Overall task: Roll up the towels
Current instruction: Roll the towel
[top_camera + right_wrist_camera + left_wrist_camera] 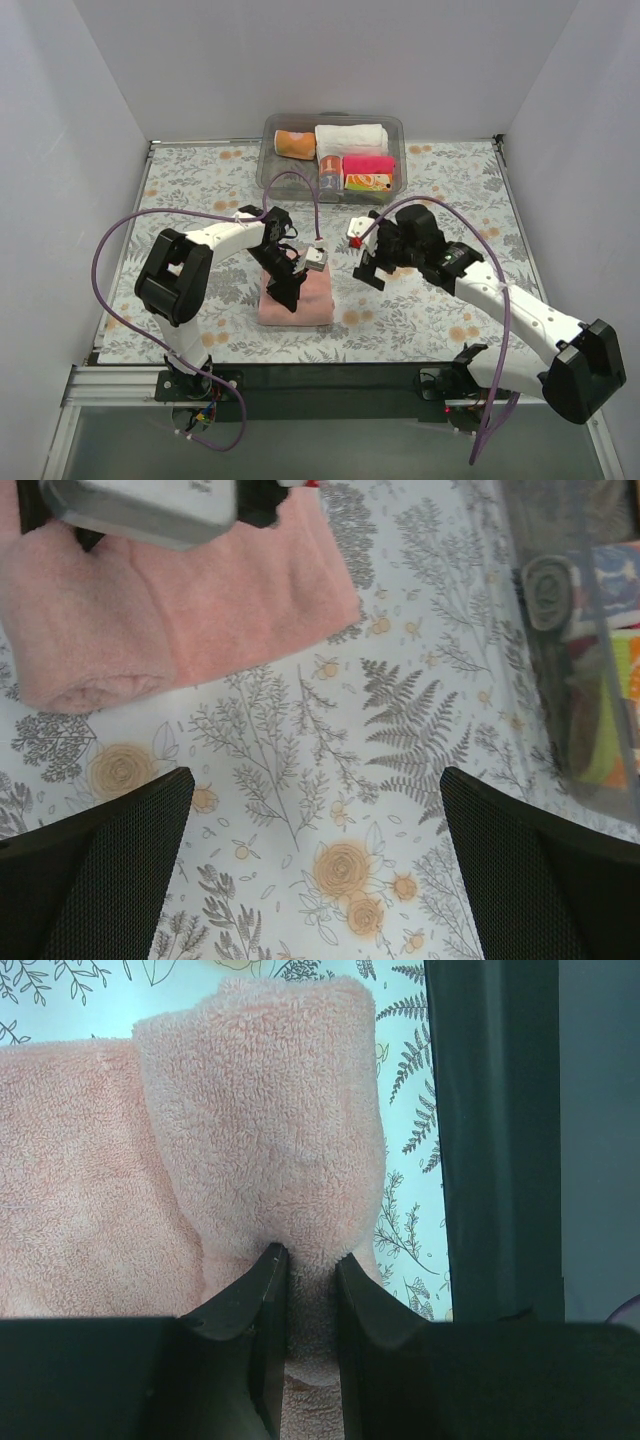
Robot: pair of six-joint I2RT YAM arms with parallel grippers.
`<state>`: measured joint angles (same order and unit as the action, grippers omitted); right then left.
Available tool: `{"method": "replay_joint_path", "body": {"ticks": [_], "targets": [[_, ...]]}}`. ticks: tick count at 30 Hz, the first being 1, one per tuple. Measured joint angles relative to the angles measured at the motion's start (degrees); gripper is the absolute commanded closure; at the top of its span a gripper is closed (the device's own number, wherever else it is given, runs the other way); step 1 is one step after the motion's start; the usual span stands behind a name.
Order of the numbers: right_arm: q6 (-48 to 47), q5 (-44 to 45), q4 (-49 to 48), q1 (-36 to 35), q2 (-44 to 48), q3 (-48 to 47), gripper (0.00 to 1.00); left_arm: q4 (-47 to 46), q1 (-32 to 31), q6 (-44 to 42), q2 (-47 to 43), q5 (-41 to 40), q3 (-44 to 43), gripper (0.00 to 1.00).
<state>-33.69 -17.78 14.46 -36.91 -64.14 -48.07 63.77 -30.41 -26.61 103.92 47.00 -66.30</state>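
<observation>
Left gripper (305, 1260) fingers, nearly closed, pinch a thick fold of the salmon-pink terry towel (260, 1130), which lies partly rolled on the floral cloth (440, 300) in front of the clear bin (266, 165); right gripper (315, 780) hangs wide open and empty, nearer that bin. Soft, floppy and light, the towel probably rolls best gripped at the roll's ends; a loose hold would let it slacken.

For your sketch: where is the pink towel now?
Top view: the pink towel lies left of centre near the table's front edge, its roll pinched by the left gripper.
</observation>
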Motion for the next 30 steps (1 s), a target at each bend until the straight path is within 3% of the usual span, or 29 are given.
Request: {"method": "replay_joint_path", "body": {"ticks": [6, 10, 16, 24, 30], "targets": [[-3.3, 1.4, 2.0, -8.0, -4.3, 0.3, 0.03, 0.3, 0.6, 0.0, 0.6, 0.8, -0.2, 1.0], [-4.9, 2.8, 0.2, -13.3, -4.8, 1.5, 0.11, 1.2, 1.7, 0.0, 2.4, 2.9, -0.9, 1.0], [-5.7, 3.8, -7.6, -20.1, -8.1, 4.7, 0.17, 3.1, 3.3, -0.1, 5.1, 5.5, -2.4, 1.0], [-10.0, 4.0, -21.0, -25.2, -12.6, 11.2, 0.19, 5.4, 4.2, -0.6, 7.6, 7.1, -4.2, 0.99], [-13.7, 3.8, -25.8, -25.5, -18.0, 12.0, 0.4, 6.2, 4.4, -0.8, 8.2, 7.2, -5.0, 0.94]]}}
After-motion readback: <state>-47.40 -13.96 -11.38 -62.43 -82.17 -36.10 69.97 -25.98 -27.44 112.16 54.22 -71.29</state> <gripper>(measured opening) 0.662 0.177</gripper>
